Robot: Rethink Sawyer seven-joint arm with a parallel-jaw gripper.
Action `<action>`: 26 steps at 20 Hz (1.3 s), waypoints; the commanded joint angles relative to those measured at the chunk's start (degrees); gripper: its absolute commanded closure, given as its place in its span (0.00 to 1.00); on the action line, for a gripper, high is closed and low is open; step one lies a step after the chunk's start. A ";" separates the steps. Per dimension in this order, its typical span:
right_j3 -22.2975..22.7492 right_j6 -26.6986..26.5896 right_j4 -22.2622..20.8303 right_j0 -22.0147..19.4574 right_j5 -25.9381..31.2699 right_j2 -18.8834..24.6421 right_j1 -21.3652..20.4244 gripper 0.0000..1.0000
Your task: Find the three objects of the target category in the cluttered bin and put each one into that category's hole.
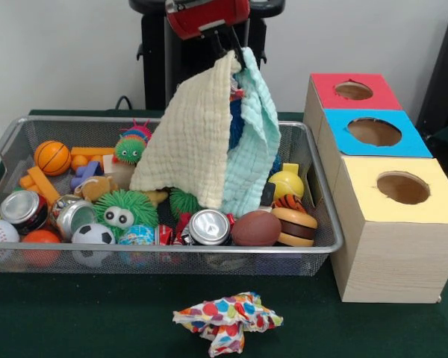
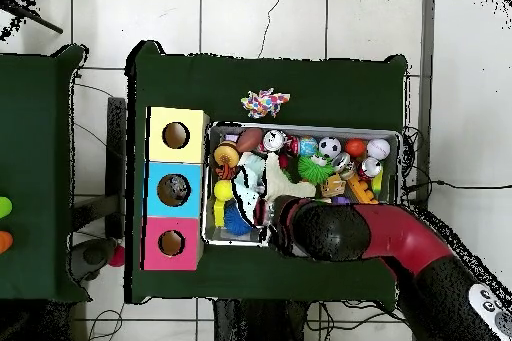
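Note:
My gripper (image 1: 235,51) hangs above the back of the wire bin (image 1: 326,195), shut on the top corners of two cloths. A cream cloth (image 1: 187,142) and a mint cloth (image 1: 250,149) drape from it like a tent, their lower edges resting among the toys. A blue thing shows between them. A polka-dot cloth (image 1: 228,319) lies crumpled on the green table in front of the bin. In the overhead view the arm (image 2: 335,229) covers the gripper, and the pale cloths (image 2: 262,179) show beside it.
Three boxes with round holes stand beside the bin: red (image 1: 325,86), blue (image 1: 343,142) and yellow (image 1: 388,246). The bin holds a basketball (image 1: 52,157), a soccer ball (image 1: 93,237), a baseball (image 1: 0,235), a can (image 1: 209,227), a football (image 1: 255,228) and a burger toy (image 1: 294,226).

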 commanded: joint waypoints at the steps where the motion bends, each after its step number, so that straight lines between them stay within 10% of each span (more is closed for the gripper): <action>1: -5.41 -1.07 0.57 0.72 9.07 -2.60 -1.49 1.00; 15: -10.29 -8.57 -15.03 1.22 13.27 -7.85 -2.24 1.00; 26: -15.34 -22.04 -20.95 -7.80 17.61 -2.53 -0.36 1.00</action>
